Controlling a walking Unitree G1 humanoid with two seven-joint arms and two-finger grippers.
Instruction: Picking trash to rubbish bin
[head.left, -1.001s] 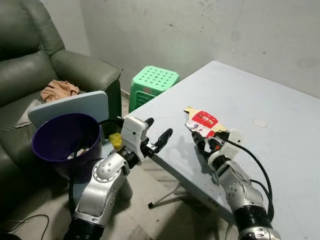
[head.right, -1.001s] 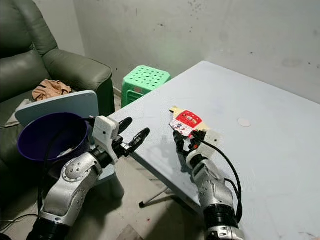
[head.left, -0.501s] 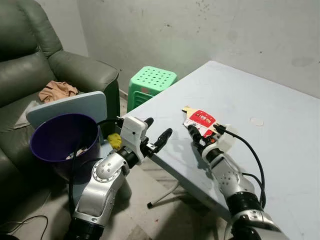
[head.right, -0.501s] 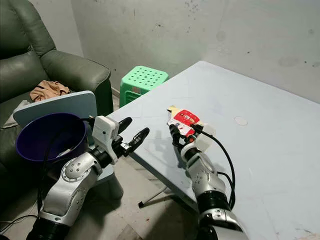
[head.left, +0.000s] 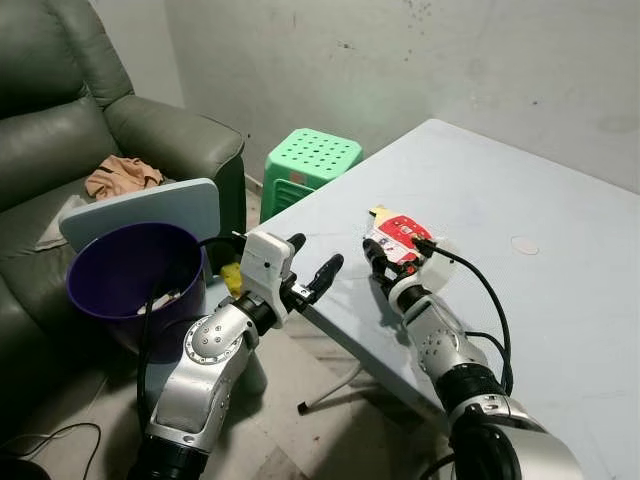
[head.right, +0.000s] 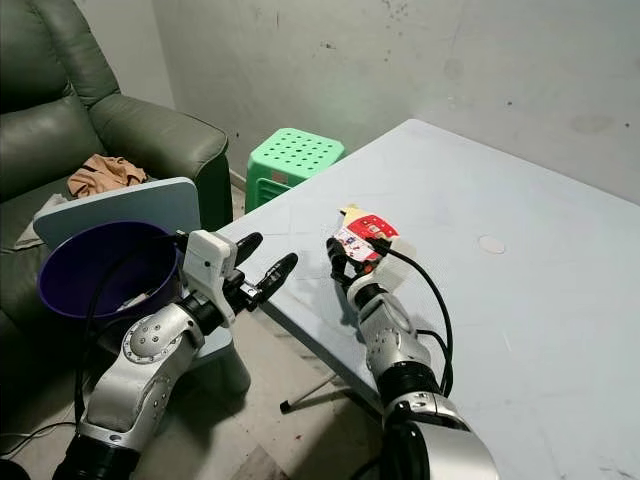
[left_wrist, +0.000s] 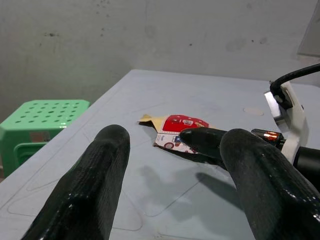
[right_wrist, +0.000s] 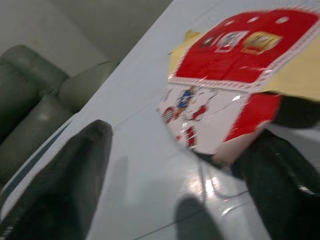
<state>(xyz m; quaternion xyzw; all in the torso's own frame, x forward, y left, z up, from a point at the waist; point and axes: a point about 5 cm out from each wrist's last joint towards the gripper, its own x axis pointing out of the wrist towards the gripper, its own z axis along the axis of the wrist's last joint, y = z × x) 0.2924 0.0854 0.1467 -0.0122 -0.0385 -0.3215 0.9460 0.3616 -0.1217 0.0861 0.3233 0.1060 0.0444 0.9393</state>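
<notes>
Right gripper (head.left: 378, 262) fingers spread wide, straddling red-white wrapper (head.left: 399, 236) on table (head.left: 520, 190). Left gripper (head.left: 312, 268) parted, empty. Purple bin (head.left: 125, 280) holds scraps.

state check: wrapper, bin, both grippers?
Wrapper: on the table, crinkled, one finger tip under its near edge.
Bin: upright, open, some trash inside.
Right gripper: open, at the wrapper.
Left gripper: open, holds nothing, off the table edge.

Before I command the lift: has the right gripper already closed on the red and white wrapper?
No. The right gripper is open, its fingers spread at the wrapper, which lies on the table.
</notes>
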